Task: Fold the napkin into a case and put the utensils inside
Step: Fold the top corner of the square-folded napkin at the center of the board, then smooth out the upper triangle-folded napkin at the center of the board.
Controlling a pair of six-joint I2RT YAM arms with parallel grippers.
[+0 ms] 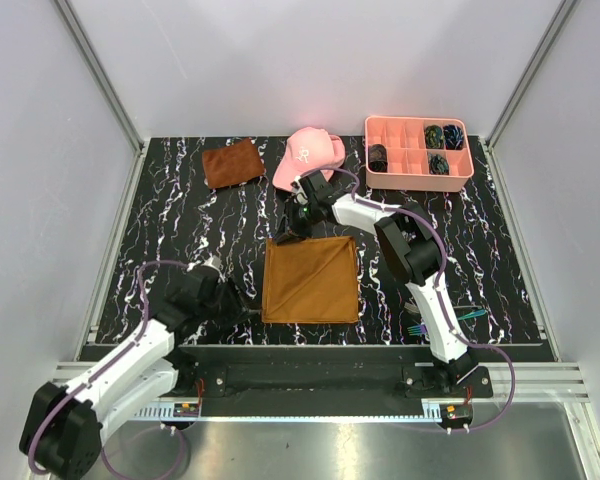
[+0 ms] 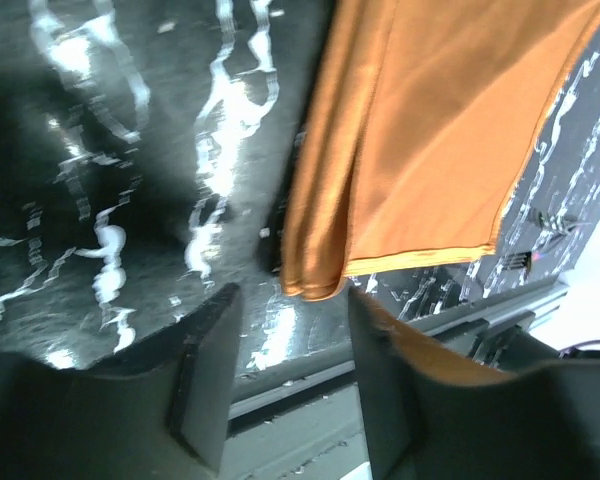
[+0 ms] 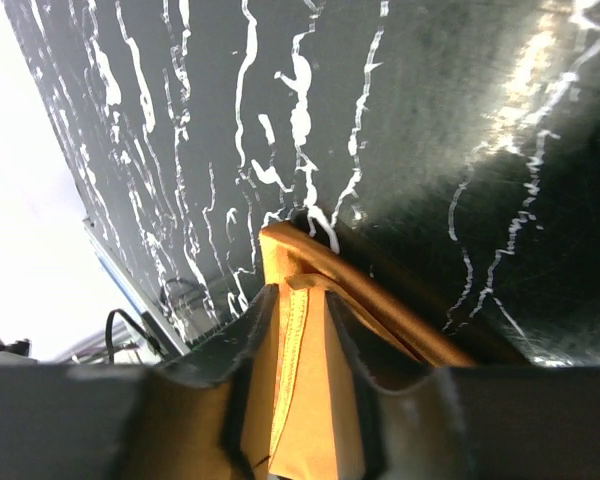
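- Right end effector [image 3: 298, 340]: fingers slightly open around the far-left corner of the napkin [image 1: 310, 282], which lies mid-table, nearer the near edge. Risk: only a narrow margin of cloth appears to be pinched, so a quick pull could slip it free and drop the fold.
- Left end effector [image 2: 290, 330]: jaws wide and gripping nothing, with the napkin's near-left corner just ahead of the gap. Risk: with that corner unpinned, a pull from the far side could drag the whole cloth across the glossy table [image 1: 180, 220] instead of folding it.
- Layers: the napkin shows a diagonal fold line. Lifting one layer alone would probably skew the next fold.
- Utensils [image 1: 417, 327]: by the near edge, toward the near-right corner, beside the base of the right arm [image 1: 420, 260]. Risk: a sweeping elbow or trailing cloth could knock them off the table.
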